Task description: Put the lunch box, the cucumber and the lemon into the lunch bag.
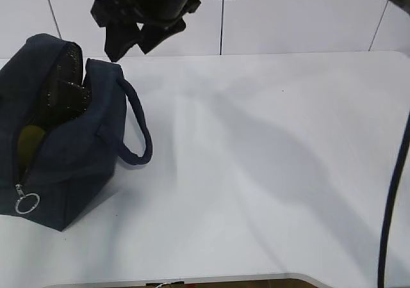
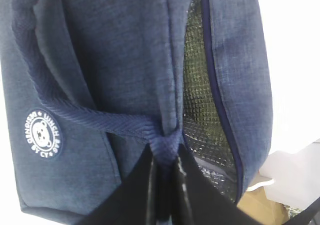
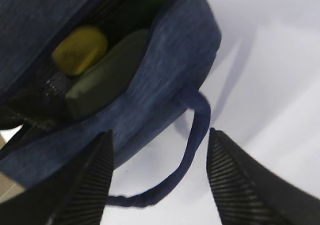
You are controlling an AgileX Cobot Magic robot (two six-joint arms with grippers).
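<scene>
We see the white table [image 1: 269, 173] brightly and evenly lit from above, nearly washed out, with soft grey shadows of the arms stretching diagonally across it and a faint one beside the lunch bag [image 1: 70, 166], whose dark interior swallows detail. In the left wrist view the fabric weave stays fairly crisp while the background at right blows out to white. The right wrist view is blurred throughout, the lemon [image 3: 80, 50] and the near fingers [image 3: 90, 185] smeared soft.
</scene>
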